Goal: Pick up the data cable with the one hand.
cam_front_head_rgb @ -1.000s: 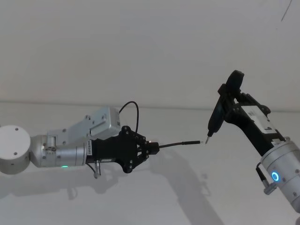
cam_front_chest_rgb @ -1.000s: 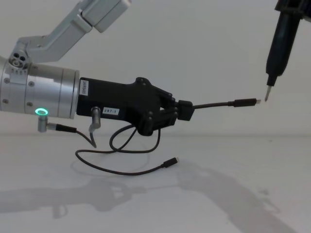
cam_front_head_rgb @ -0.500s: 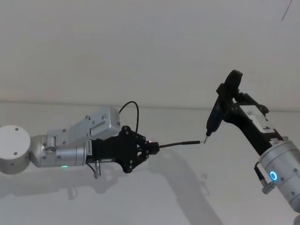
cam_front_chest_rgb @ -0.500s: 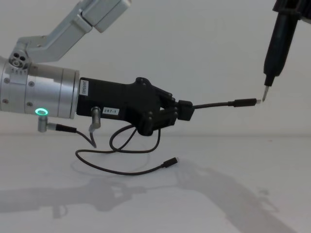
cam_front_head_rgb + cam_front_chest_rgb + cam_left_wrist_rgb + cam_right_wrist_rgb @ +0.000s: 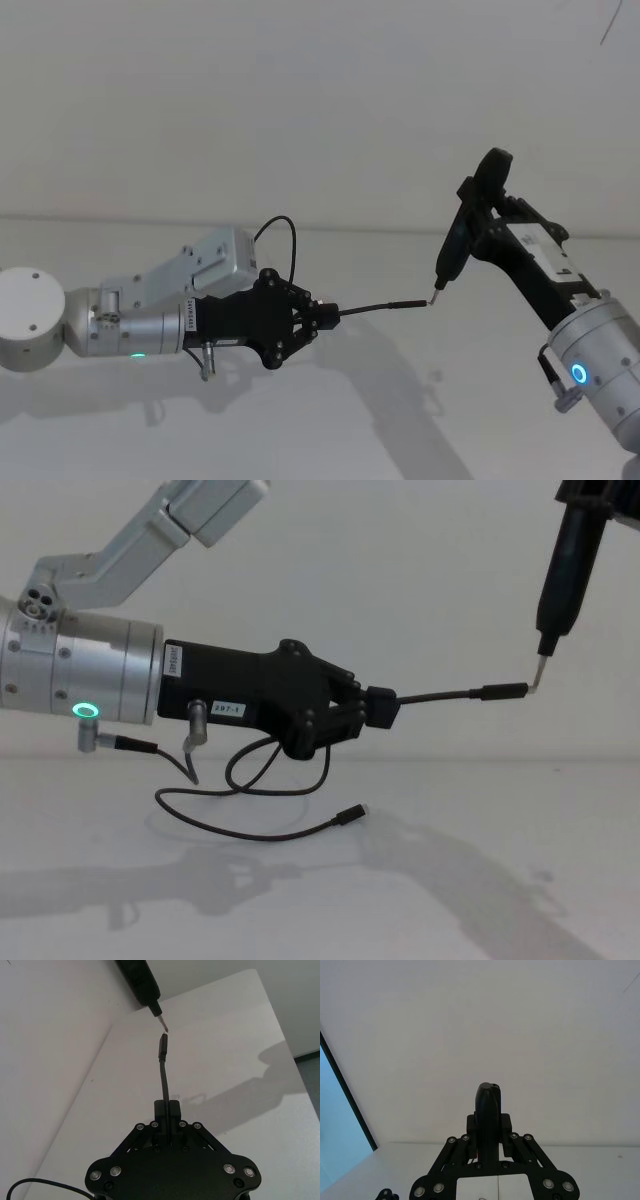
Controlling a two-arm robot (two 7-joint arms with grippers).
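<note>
My left gripper (image 5: 320, 322) is shut on the data cable (image 5: 385, 306), holding it above the white table. In the chest view the left gripper (image 5: 380, 708) points right, and one plug end (image 5: 500, 691) sticks out level from it. The rest of the data cable (image 5: 240, 825) hangs in loops, its other plug (image 5: 348, 816) lying on the table. My right gripper (image 5: 482, 228) is shut on a slim black tool (image 5: 455, 245), held upright. Its metal tip (image 5: 537, 673) meets the plug's tip. In the left wrist view the tool (image 5: 140, 982) stands just beyond the plug (image 5: 162, 1045).
The white table (image 5: 480, 880) runs back to a plain white wall. A short dark wire with a silver connector (image 5: 195, 730) hangs from my left wrist. In the right wrist view the tool (image 5: 487, 1105) sits between the right gripper's fingers (image 5: 506, 1127).
My right gripper has carried the black tool a little to the left, bringing its metal tip against the cable's plug end. The left gripper and the cable have stayed put.
</note>
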